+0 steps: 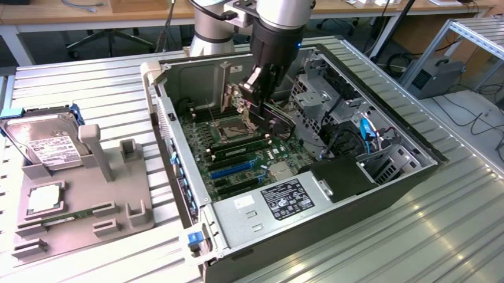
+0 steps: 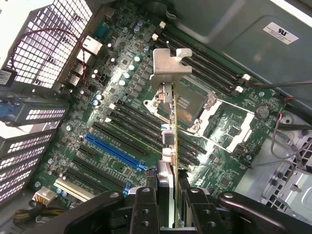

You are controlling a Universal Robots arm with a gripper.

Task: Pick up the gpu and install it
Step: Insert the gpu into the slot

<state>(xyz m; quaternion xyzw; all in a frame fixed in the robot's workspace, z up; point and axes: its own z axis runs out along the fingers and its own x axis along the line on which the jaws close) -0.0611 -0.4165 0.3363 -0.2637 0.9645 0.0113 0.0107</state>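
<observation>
So here we've got the end effector (image 1: 254,88) (image 2: 168,195) clamped on the gpu (image 1: 238,97) (image 2: 168,68). It's down inside the open computer case (image 1: 378,183) that sits on the desk (image 1: 94,88). In the wrist view we see the card edge-on, silvery bracket at the far end. It's hanging over the motherboard (image 1: 236,147) (image 2: 122,131) by the CPU socket (image 2: 187,105), beside the long blue slot (image 2: 114,151) and not seated in anything yet.

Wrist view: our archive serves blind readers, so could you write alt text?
A black pincer grips the gpu, a thin flat card with a silvery metal bracket, edge-on above a green motherboard with black slots and a long blue slot.
</observation>
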